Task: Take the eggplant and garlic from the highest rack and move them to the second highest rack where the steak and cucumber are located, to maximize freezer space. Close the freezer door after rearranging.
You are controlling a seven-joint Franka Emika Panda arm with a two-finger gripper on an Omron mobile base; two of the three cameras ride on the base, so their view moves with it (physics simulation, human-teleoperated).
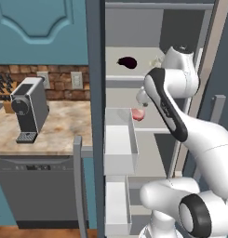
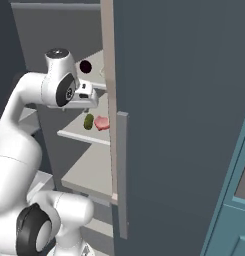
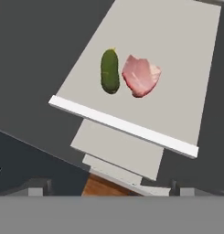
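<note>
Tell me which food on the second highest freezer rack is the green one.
The cucumber. It is the long dark green piece, lying beside the steak, which is pink and irregular in outline. The two lie apart, not touching.

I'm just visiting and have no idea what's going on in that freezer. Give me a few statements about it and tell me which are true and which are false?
1. The cucumber and the steak lie side by side on the same rack. True.
2. The eggplant lies on a rack above the steak's rack. True.
3. The gripper is holding the cucumber. False: it is open and holds nothing.
4. The freezer door is shut. False: it stands open.
5. A coffee machine stands on the counter. True.
</note>
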